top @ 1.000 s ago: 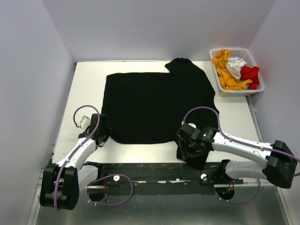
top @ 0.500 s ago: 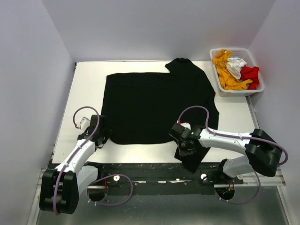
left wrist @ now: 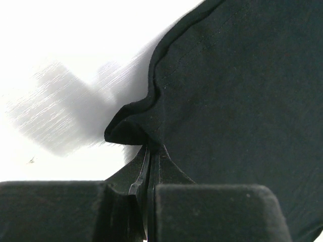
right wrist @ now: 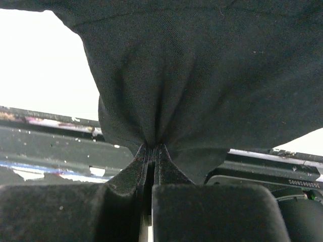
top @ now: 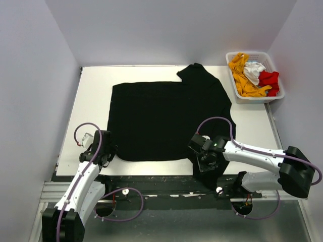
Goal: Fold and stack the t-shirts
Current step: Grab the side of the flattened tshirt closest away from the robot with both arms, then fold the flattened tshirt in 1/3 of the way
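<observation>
left gripper (left wrist: pixel 151 159), right gripper (right wrist: pixel 151 154) pinch one black t-shirt (top: pixel 166 118).

Only one bit of writing shows. In the right wrist view, a row of tiny white numbers sits on a black bar (right wrist: pixel 262 179) at the bottom right, just below the edge of the black shirt (right wrist: pixel 202 75). The numbers are upside down and too small to read for sure.

The top camera looks steeply down from 6 o'clock over the whole table (top: pixel 91 85). Both wrist cameras peer close along their fingers (left wrist: pixel 217 212); all share the black t-shirt (top: pixel 166 116).
</observation>
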